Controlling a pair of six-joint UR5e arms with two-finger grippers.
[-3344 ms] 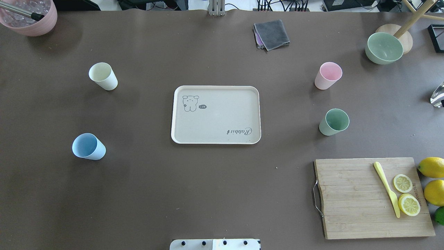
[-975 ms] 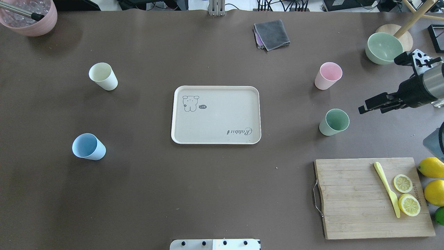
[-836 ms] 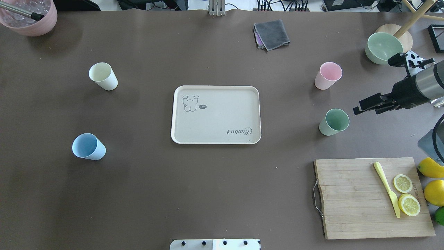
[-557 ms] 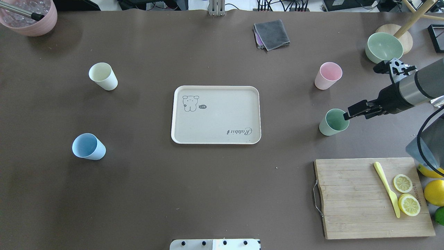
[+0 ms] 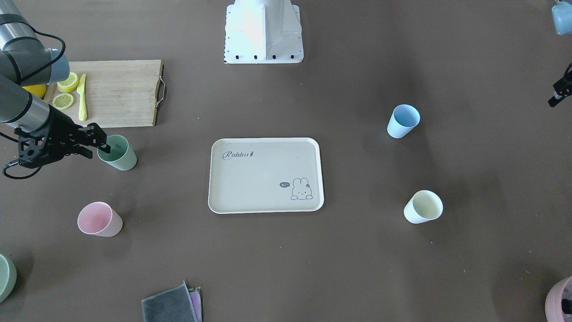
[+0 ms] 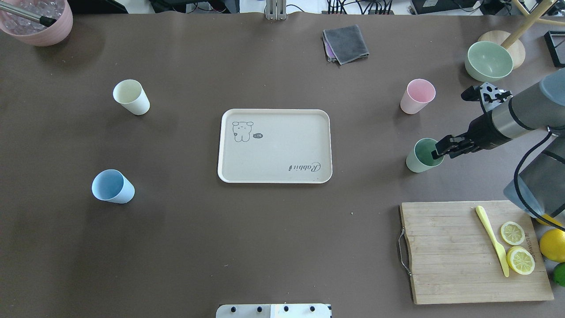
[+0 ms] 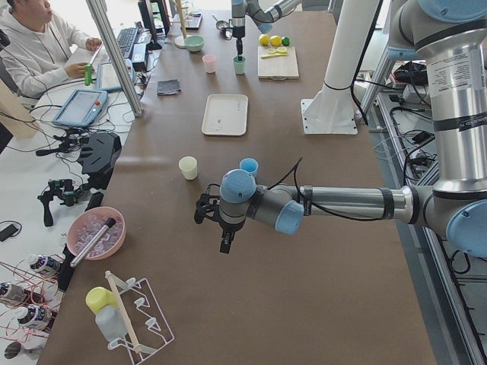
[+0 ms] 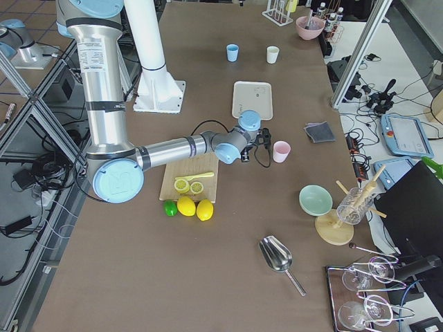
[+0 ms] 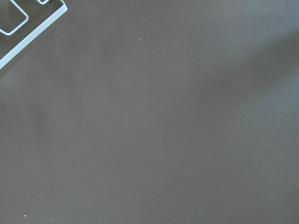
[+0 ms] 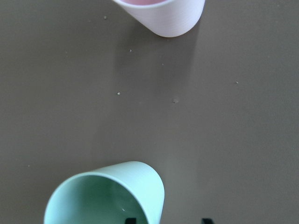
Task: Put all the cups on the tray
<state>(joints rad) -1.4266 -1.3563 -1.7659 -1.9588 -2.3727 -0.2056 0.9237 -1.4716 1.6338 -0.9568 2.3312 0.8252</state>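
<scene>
The robot's right arm extended inward with its forearm angled downward, the right gripper held low with its jaws parted and both dark fingertips just showing at the bottom edge of the right wrist view. The left arm stretched out level with the left gripper pointing straight down. Whether that gripper was parted or closed could not be made out.

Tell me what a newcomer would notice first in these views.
The right gripper, jaws apart, sits at the rim of the mint green cup, on the right side of the overhead view. The beige tray at the centre of the table holds no cups. The pink cup, cream-yellow cup and light blue cup stand apart around it.
</scene>
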